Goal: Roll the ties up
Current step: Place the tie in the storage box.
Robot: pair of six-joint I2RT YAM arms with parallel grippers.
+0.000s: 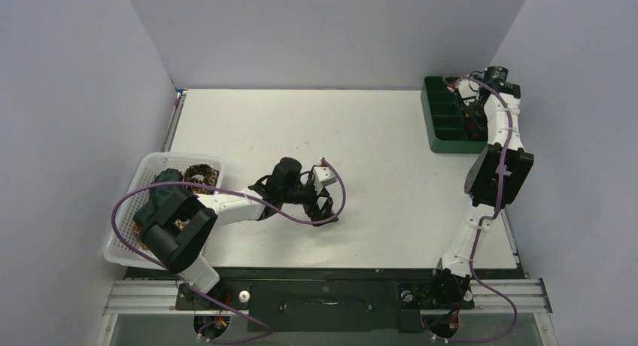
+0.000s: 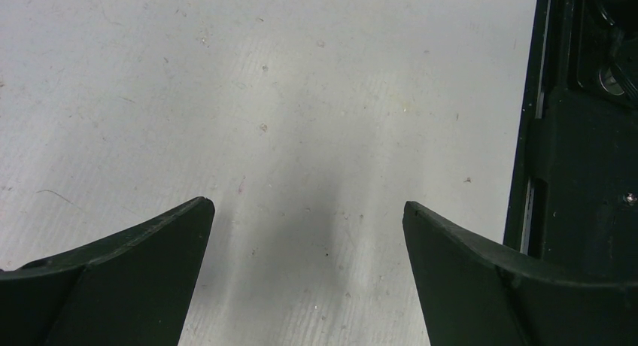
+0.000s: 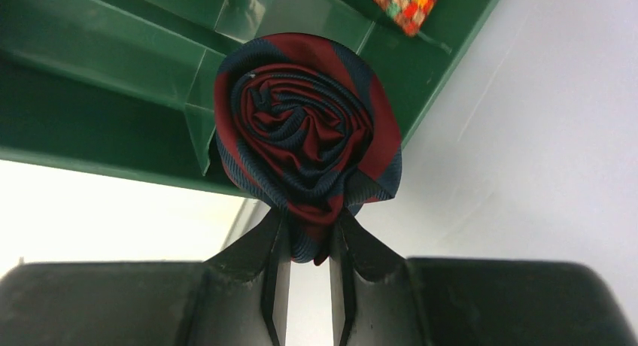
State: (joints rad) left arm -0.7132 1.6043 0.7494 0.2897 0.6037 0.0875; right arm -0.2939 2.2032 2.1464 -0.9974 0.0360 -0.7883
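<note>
A navy tie with red stripes (image 3: 305, 128), rolled into a tight coil, hangs just over the green compartment tray (image 3: 90, 98). My right gripper (image 3: 308, 226) is shut on the coil's lower edge. In the top view that right gripper (image 1: 469, 110) is over the tray (image 1: 440, 139) at the far right. A multicoloured tie (image 3: 402, 4) lies in a tray compartment. A brown-gold floral tie (image 1: 199, 172) and a dark green tie (image 1: 161, 193) lie in the white mesh basket (image 1: 128, 252). My left gripper (image 1: 323, 205) is low over the table's middle, open (image 2: 308, 207) with only bare table between its fingers.
The basket stands at the table's left near corner, the tray at the far right edge. A black rail (image 2: 579, 173) along the table's near edge runs down the right side of the left wrist view. Grey walls enclose the table on three sides.
</note>
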